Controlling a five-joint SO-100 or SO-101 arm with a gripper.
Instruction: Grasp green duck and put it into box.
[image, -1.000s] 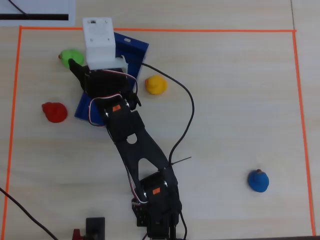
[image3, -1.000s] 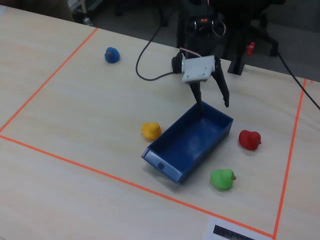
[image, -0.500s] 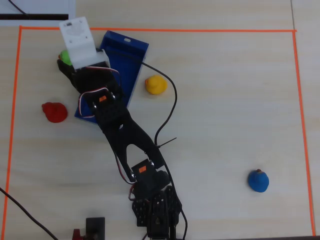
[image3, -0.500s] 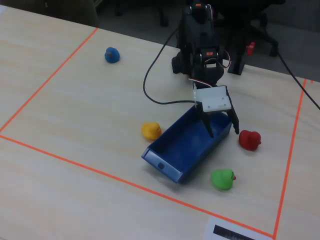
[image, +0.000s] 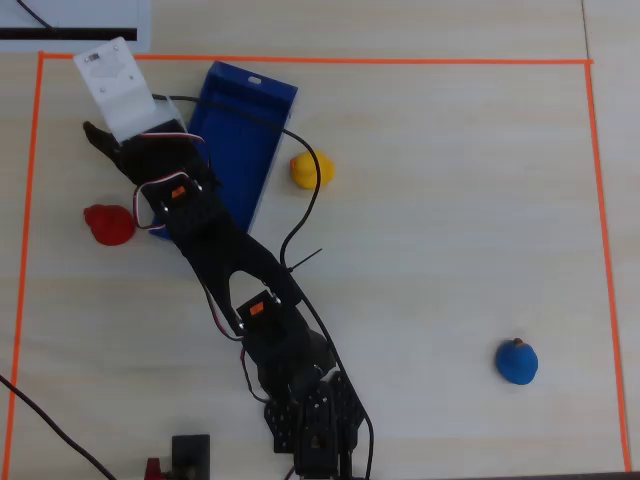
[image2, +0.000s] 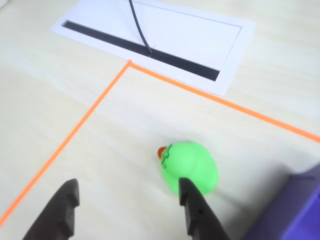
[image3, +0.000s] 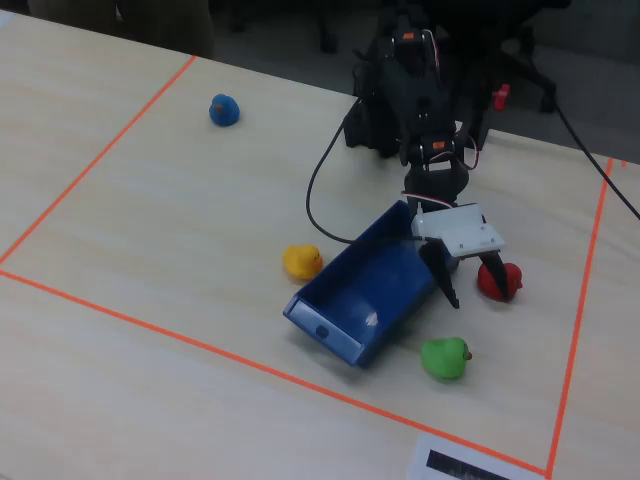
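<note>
Wrist view shows you one bright green duck (image2: 190, 167) with an orange beak, just beyond your half-open, empty claw (image2: 127, 197). Elsewhere: one box (image3: 370, 290), one red duck (image3: 498, 280), one yellow duck (image3: 302, 261), one blue duck (image3: 224, 109).

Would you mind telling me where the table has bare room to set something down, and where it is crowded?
Free: the wide stretch between the yellow duck and the blue duck, out to the orange tape. Crowded: the overhead view's upper left, where the box, red duck, green duck and open gripper cluster.
</note>
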